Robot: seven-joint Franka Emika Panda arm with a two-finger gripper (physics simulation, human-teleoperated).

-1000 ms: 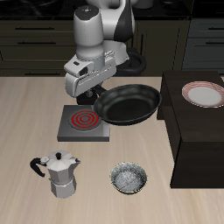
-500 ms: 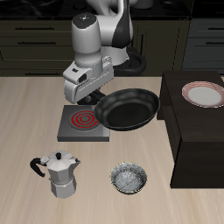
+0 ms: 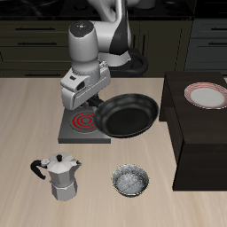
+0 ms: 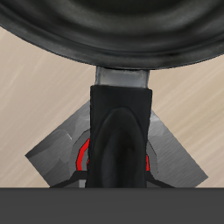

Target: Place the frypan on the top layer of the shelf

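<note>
The frypan is a round shallow black pan, lifted clear of the table and tilted, beside the burner plate. My gripper is shut on its long black handle, which runs under the hand. In the wrist view the handle runs from the gripper to the pan's rim, with the burner plate below it. The shelf is the large dark boxy unit at the table's side, apart from the pan; its flat top carries a plate.
A grey square burner plate with red rings lies under the gripper. A moka pot and a small speckled bowl stand near the front edge. A red-rimmed plate sits on the shelf top.
The gripper with the frypan has shifted a little away from the shelf and slightly lower, toward the front edge. The pan stays in the grip.
</note>
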